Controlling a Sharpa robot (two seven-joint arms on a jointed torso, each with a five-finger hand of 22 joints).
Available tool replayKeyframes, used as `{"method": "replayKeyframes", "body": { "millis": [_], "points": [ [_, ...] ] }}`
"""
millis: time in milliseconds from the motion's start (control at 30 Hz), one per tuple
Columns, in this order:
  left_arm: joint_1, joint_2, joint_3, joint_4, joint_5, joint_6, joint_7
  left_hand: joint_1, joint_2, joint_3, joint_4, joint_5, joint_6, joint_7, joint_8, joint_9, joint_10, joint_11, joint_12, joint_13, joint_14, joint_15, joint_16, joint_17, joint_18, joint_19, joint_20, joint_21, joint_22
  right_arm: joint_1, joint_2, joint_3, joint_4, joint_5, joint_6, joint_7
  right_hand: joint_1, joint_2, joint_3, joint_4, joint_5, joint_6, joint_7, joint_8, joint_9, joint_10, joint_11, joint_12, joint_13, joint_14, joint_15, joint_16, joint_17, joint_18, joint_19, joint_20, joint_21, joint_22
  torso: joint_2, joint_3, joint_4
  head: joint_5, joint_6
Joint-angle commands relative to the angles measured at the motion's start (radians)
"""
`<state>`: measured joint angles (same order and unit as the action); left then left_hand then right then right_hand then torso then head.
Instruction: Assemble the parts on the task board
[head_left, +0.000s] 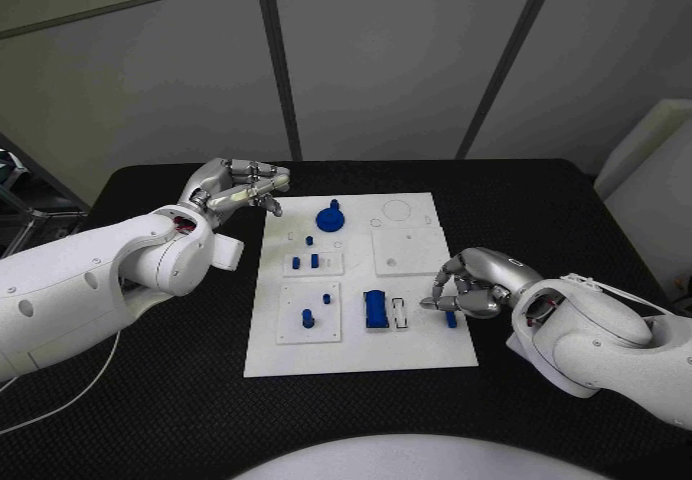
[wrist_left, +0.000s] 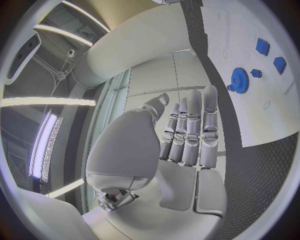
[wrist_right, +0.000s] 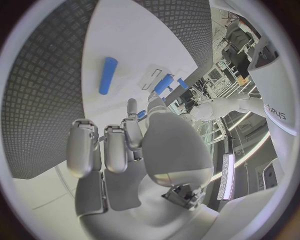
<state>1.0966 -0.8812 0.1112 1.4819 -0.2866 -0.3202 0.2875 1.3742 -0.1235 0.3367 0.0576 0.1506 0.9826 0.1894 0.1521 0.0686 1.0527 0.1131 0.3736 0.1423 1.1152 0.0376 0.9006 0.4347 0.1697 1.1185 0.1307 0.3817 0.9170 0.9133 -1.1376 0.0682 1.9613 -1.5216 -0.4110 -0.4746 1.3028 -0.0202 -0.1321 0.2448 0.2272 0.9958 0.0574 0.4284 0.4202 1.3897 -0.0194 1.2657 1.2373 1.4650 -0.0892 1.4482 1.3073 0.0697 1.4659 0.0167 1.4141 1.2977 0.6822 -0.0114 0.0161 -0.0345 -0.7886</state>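
Black table (head_left: 548, 200) bears the task board (head_left: 361, 350); left hand (head_left: 238, 185) spread, right hand (head_left: 469, 285) curled, seemingly empty, beside a blue peg (head_left: 451, 320)

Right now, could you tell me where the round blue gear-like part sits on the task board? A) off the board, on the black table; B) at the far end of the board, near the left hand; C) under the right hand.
B: the round blue part rests at the far end of the task board, close to the left hand.

A black table (head_left: 173, 400) carries the white task board (head_left: 361, 355) at its middle.
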Motion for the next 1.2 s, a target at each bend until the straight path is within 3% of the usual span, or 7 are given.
{"method": "replayKeyframes", "body": {
  "millis": [33, 167, 300, 533, 733, 1200],
  "points": [
    [0.001, -0.001, 0.001, 0.003, 0.001, 0.01, 0.005, 0.005, 0.003, 0.002, -0.004, 0.002, -0.006, -0.002, -0.006, 0.001, -0.007, 0.0, -0.006, -0.001, -0.005, -0.001, -0.003, -0.002, 0.011, 0.0, 0.006, -0.005, -0.002, 0.001, -0.021, 0.0, 0.005, -0.007, 0.018, 0.007, 0.013, 0.006, -0.001, 0.007, 0.014, -0.005, 0.007, -0.023, -0.011, -0.005, 0.007, -0.008, -0.001, 0.064, 0.009, -0.005, 0.047, -0.012, -0.003, 0.01, -0.006, -0.002, 0.0, 0.0002, -0.0015, -0.009, 0.003],
    [0.001, 0.0, 0.001, 0.003, 0.001, 0.011, 0.005, 0.005, 0.003, 0.002, -0.004, 0.002, -0.006, -0.002, -0.006, 0.001, -0.007, 0.0, -0.006, -0.001, -0.005, -0.001, -0.003, -0.002, 0.011, 0.0, 0.006, -0.005, -0.002, 0.001, -0.044, 0.0, -0.004, -0.018, 0.049, -0.008, 0.024, 0.006, -0.006, 0.009, 0.035, 0.001, 0.012, -0.051, -0.024, -0.006, 0.011, -0.014, -0.005, 0.064, 0.012, -0.006, 0.047, -0.011, -0.003, 0.014, -0.008, -0.003, 0.0, -0.0001, 0.0008, -0.022, 0.003],
    [0.001, 0.0, 0.001, 0.002, 0.001, 0.012, 0.005, 0.005, 0.003, 0.002, -0.004, 0.002, -0.006, -0.002, -0.006, 0.001, -0.007, 0.0, -0.006, -0.001, -0.005, -0.001, -0.003, -0.002, 0.011, 0.0, 0.006, -0.005, -0.002, 0.0, -0.049, 0.0, -0.012, -0.029, 0.066, -0.024, 0.026, 0.003, -0.012, 0.014, 0.05, 0.007, 0.014, -0.067, -0.031, -0.007, 0.013, -0.017, -0.006, 0.064, 0.014, -0.008, 0.044, -0.011, -0.004, 0.016, -0.009, -0.005, 0.0, 0.0032, -0.0009, -0.029, 0.005],
    [0.001, 0.0, 0.0, 0.001, 0.001, 0.013, 0.006, 0.006, 0.004, 0.002, -0.004, 0.002, -0.007, -0.001, -0.006, 0.001, -0.008, 0.0, -0.005, -0.001, -0.006, 0.0, -0.003, -0.002, 0.011, -0.001, 0.006, -0.006, -0.002, 0.0, -0.054, 0.0, -0.013, -0.076, 0.084, -0.052, 0.012, -0.004, -0.028, 0.033, 0.071, 0.025, 0.013, -0.08, -0.036, -0.007, 0.012, -0.02, -0.006, 0.064, 0.014, -0.009, 0.044, -0.01, -0.004, 0.017, -0.011, -0.006, 0.0, -0.0013, 0.0018, -0.041, 0.008],
    [0.001, 0.0, 0.0, 0.001, 0.001, 0.014, 0.005, 0.006, 0.004, 0.002, -0.004, 0.002, -0.007, -0.001, -0.006, 0.001, -0.008, 0.0, -0.005, -0.001, -0.006, 0.0, -0.003, -0.002, 0.011, -0.001, 0.006, -0.006, -0.002, -0.001, -0.05, -0.001, -0.019, -0.099, 0.113, -0.072, 0.001, -0.012, -0.043, 0.042, 0.091, 0.037, 0.011, -0.088, -0.037, -0.008, 0.011, -0.025, -0.009, 0.063, 0.013, -0.012, 0.041, -0.01, -0.005, 0.017, -0.014, -0.01, 0.002, 0.0008, 0.0029, -0.043, 0.008],
    [0.0, 0.0, 0.0, 0.0, 0.001, 0.015, 0.005, 0.006, 0.004, 0.002, -0.004, 0.002, -0.007, -0.001, -0.006, 0.001, -0.008, 0.0, -0.005, -0.001, -0.006, 0.0, -0.003, -0.002, 0.011, -0.001, 0.006, -0.006, -0.002, -0.002, -0.018, -0.001, -0.046, -0.107, 0.179, -0.084, 0.007, -0.013, -0.053, 0.038, 0.105, 0.05, 0.007, -0.089, -0.035, -0.008, 0.008, -0.026, -0.008, 0.063, 0.012, -0.013, 0.041, -0.01, -0.005, 0.016, -0.015, -0.01, 0.002, 0.0001, 0.0027, -0.044, -0.001]
  ]
}}
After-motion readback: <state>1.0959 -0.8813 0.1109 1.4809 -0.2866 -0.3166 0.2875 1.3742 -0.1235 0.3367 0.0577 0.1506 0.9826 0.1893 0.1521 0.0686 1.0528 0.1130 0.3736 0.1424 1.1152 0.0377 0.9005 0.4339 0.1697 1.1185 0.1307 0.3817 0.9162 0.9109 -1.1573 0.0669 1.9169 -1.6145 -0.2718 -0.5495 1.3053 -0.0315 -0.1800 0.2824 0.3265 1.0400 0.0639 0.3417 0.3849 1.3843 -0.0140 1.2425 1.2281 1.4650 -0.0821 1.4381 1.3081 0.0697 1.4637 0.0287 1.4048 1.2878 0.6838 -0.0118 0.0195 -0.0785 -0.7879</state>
